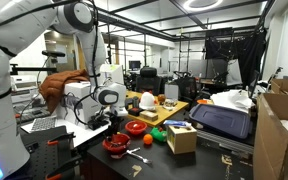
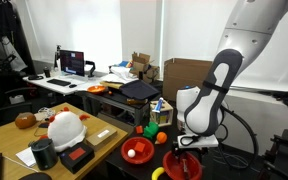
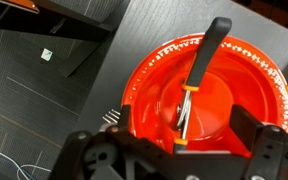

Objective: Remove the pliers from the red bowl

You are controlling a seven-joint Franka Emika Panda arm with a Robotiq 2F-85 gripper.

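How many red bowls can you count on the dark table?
2. One red bowl sits under the gripper, holding a tool; the other bowl stands beside it. Others may be hidden.

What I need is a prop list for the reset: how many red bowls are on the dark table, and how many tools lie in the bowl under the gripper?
Red bowls: 2, the wide red bowl and the smaller red bowl
Pliers in the wide red bowl: 1
Total: 3
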